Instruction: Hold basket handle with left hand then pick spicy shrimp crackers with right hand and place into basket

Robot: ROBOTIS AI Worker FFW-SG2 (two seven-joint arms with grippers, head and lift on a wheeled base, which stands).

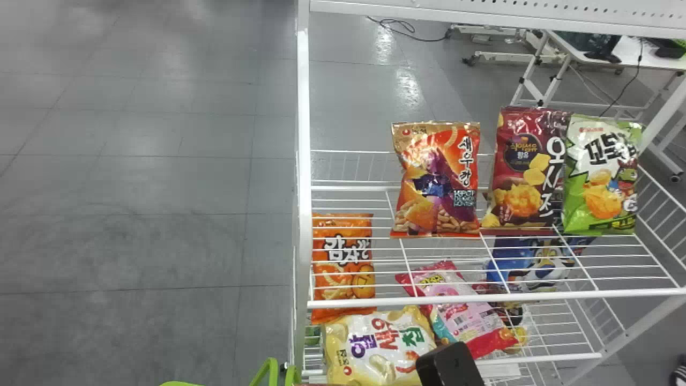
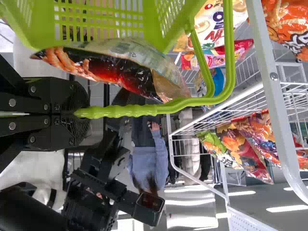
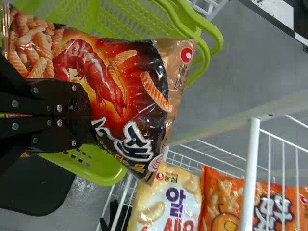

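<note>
One bag (image 3: 115, 91), the spicy shrimp crackers, is pinched in your right hand (image 3: 89, 115), held up against the green of the basket (image 3: 96, 166). Your left hand (image 2: 77, 114) is closed on the basket's handle (image 2: 130, 110). Farther out, the wire shelf (image 1: 455, 298) carries other snacks, a cream bag (image 3: 166, 199) and an orange bag (image 3: 226, 202) among them.

I judge you're at the placing step, with the pick done. Next, bring the crackers fully inside the rim, lower them, then let go, holding the handle firm so the basket doesn't swing.

Much of the basket's inside is hidden behind the crackers in the right wrist view, so I can't tell whether they touch the rim. The head view cuts the basket off at its bottom edge, beside a black part (image 1: 450, 365) I take for your right arm.
</note>
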